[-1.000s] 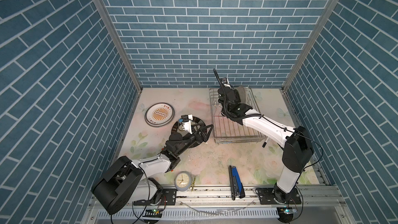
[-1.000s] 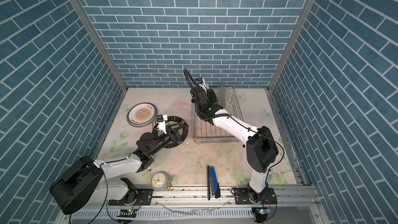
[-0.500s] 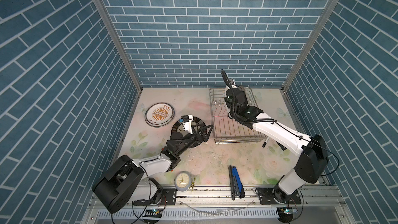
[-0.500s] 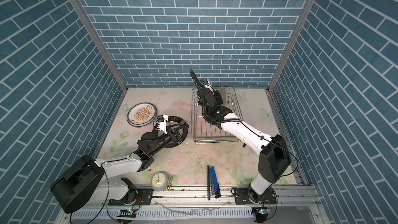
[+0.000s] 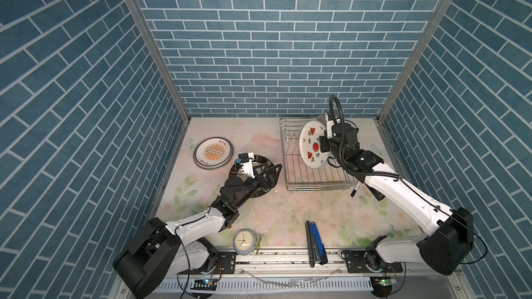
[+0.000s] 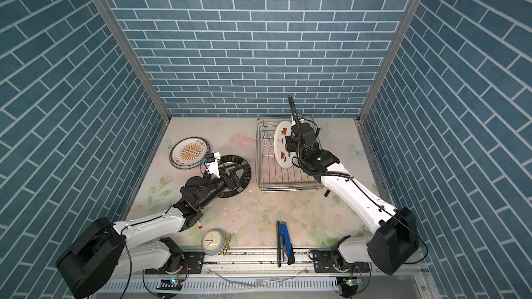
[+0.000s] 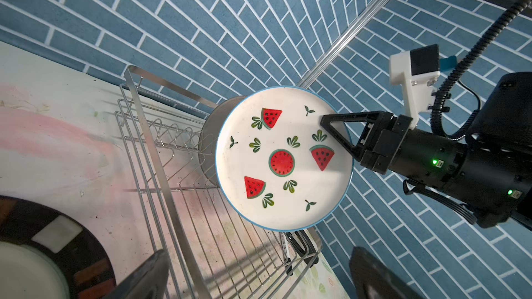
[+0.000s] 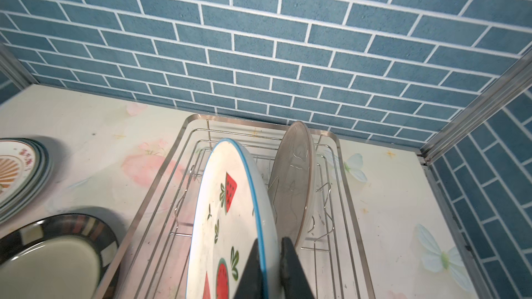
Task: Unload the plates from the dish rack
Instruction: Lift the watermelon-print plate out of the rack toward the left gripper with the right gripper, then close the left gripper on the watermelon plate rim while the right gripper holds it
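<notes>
My right gripper [image 8: 270, 254] is shut on the rim of a white plate with watermelon prints [image 5: 313, 145], holding it on edge above the wire dish rack [image 5: 313, 179]. A plain greyish plate [image 8: 293, 185] stands upright between the prongs just behind it. My left gripper [image 5: 270, 174] is open and high over a cream plate with a dark banded rim [image 6: 244, 168] lying on the table left of the rack. A stack of plates with an orange sunburst [image 5: 213, 153] lies further left.
A small round clock [image 5: 243, 241] and a blue-and-black tool [image 5: 315, 243] lie near the front rail. A black marker [image 5: 354, 189] lies by the rack's front right corner. Tiled walls close in the back and both sides.
My right gripper has carried the watermelon plate to the right over the rack, and its printed face now shows from above. The left arm has stayed where it was, open.
</notes>
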`<control>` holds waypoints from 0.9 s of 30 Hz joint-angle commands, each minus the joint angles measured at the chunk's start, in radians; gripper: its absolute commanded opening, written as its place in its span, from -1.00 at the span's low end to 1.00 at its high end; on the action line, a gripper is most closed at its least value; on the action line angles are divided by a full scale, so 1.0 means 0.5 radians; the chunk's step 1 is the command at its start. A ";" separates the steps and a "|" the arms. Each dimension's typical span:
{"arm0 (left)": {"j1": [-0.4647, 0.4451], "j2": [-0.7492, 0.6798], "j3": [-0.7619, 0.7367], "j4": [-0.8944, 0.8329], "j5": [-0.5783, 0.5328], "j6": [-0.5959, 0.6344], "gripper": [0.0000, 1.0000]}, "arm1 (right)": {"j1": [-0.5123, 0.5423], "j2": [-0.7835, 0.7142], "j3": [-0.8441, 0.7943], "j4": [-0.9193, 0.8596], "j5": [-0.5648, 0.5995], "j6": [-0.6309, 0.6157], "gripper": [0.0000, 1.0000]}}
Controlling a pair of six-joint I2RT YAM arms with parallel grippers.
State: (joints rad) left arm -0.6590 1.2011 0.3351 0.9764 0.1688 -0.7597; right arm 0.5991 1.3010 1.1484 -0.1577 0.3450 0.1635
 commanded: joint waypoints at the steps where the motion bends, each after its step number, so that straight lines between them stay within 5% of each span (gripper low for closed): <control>1: -0.011 0.013 -0.023 0.070 0.033 -0.008 0.99 | -0.094 -0.168 -0.059 0.209 -0.380 0.275 -1.00; 18: -0.010 0.218 0.077 0.274 0.275 -0.134 0.99 | -0.665 -0.406 -0.555 0.755 -1.652 0.958 -1.00; 27: -0.020 0.334 0.169 0.346 0.391 -0.217 0.91 | -0.707 -0.381 -0.799 1.159 -2.013 1.255 -1.00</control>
State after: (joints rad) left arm -0.6617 1.3373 0.3859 1.0855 0.3103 -0.8417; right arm 0.2440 1.1366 0.7704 0.2008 -0.5133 0.6270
